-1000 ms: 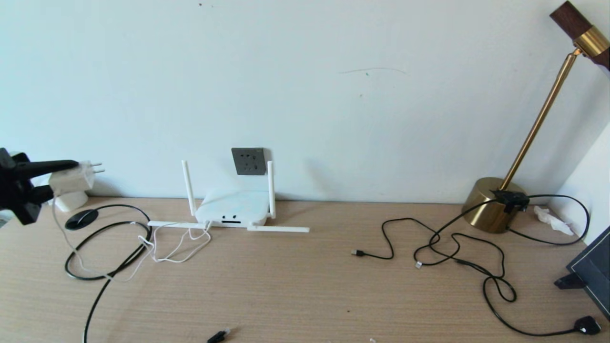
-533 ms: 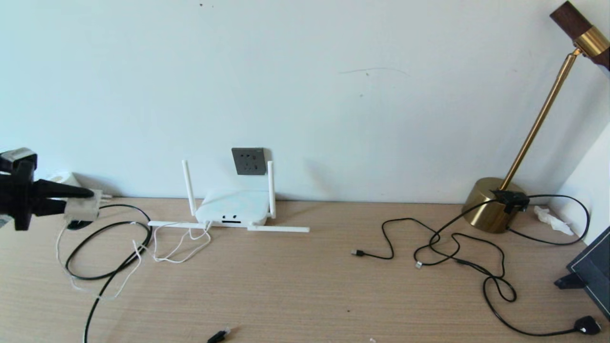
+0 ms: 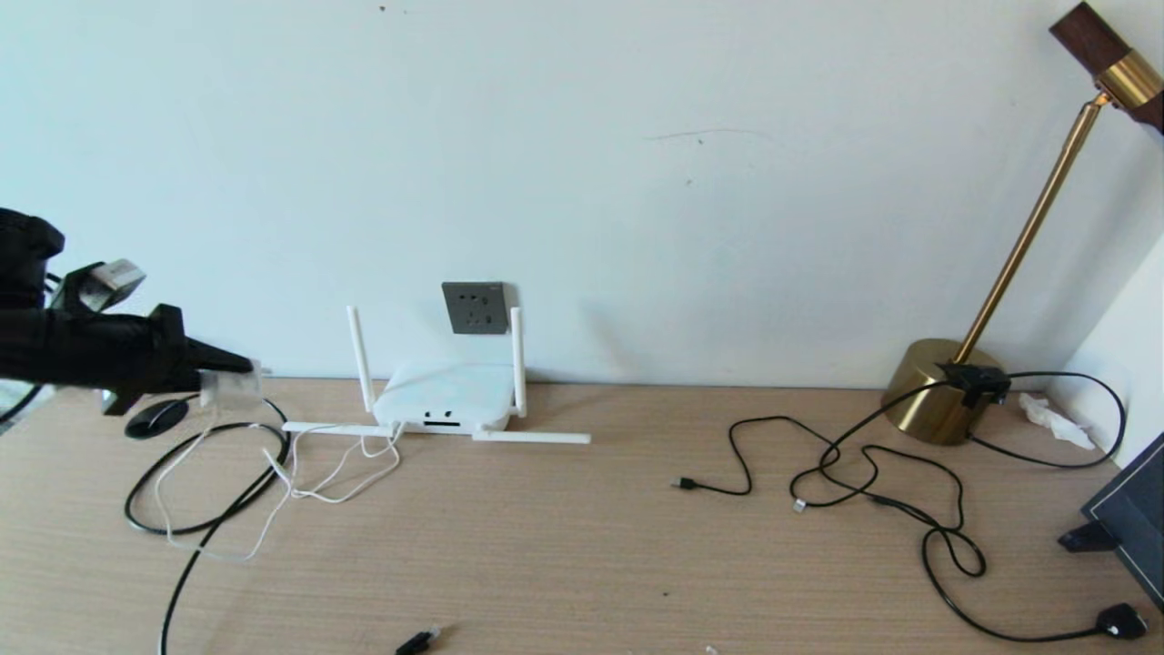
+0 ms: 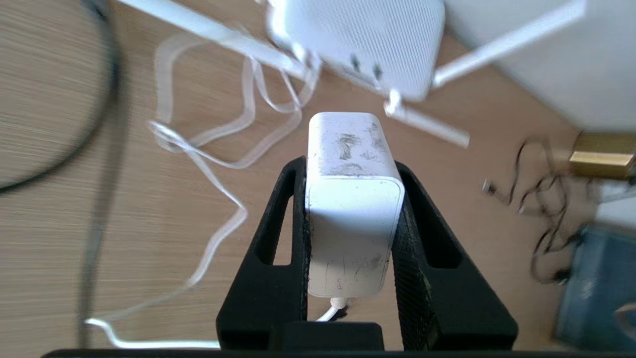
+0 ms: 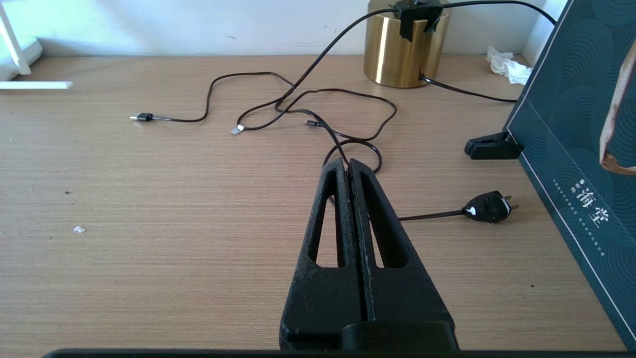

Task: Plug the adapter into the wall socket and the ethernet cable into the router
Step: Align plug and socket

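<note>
Between the left gripper's (image 4: 350,199) two black fingers (image 4: 278,219) we see the adapter (image 4: 350,199) clamped by its sides, its scuffed white body standing past the fingertips. Its prongs are hidden from the wrist camera, and only a short stub of its white cord (image 4: 330,311) shows beneath it before the gripper body cuts it off. In the head view the left gripper (image 3: 218,377) reaches in from the left edge, low over the desk (image 3: 582,546); the adapter (image 3: 232,389) is blurred there and we cannot make out its pins. The cord (image 3: 209,509) trails down in loose loops over the wood.

Just beyond lies the router (image 3: 443,400), two antennas upright and two flat on the desk; its ports are too small for us to read. The wall socket (image 3: 475,307) sits on the wall above and behind it, well apart from the adapter. The ethernet cable (image 3: 173,491) loops on the desk left of the router, and runs off the near edge. A plug tip (image 3: 416,640) lies at the near edge, partly cut off.

The right gripper (image 5: 349,166) hangs over the desk near thin black cables (image 5: 308,107), fingers pressed together on nothing.
</note>
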Robot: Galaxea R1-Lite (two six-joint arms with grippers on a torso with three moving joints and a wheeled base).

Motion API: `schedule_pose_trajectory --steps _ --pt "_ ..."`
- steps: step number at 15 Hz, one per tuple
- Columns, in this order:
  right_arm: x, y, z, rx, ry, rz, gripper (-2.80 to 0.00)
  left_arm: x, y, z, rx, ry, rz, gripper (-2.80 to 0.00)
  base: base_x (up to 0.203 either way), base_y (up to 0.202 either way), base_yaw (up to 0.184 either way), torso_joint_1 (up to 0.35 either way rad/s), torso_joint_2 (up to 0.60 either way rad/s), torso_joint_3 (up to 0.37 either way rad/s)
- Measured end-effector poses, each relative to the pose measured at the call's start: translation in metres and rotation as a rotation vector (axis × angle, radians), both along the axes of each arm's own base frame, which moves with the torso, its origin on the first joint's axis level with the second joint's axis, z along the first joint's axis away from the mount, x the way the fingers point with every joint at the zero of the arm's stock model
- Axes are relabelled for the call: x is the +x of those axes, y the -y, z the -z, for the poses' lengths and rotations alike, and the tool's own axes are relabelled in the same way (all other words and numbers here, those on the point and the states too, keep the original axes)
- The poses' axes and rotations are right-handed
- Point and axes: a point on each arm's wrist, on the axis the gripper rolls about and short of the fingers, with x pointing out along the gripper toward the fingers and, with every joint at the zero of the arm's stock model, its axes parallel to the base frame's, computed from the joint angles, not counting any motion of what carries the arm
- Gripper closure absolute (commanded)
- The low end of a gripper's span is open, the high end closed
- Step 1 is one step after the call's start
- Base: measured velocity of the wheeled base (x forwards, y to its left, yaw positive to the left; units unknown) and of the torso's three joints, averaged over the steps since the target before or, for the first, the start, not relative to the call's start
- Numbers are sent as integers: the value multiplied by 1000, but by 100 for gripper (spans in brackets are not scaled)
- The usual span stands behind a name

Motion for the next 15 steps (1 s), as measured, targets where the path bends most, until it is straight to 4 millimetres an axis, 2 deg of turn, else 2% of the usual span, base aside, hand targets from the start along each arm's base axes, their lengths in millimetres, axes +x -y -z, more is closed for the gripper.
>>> schedule_pose_trajectory --steps 4,6,10,13,15 --pt "0 0 0 0 0 -1 0 -35 96 26 168 87 169 0 0 0 0 0 0 0" --pt "0 0 0 0 0 -1 0 -49 131 39 302 201 198 0 0 0 0 0 0 0" --pt "0 0 0 0 0 0 0 -54 170 55 499 516 96 0 0 0 0 0 0 0" --pt "0 0 0 0 0 0 0 -54 180 63 552 710 0 0 0 0 0 0 0 0" --pt "0 0 0 0 0 0 0 -47 184 68 546 804 -64 0 0 0 0 0 0 0"
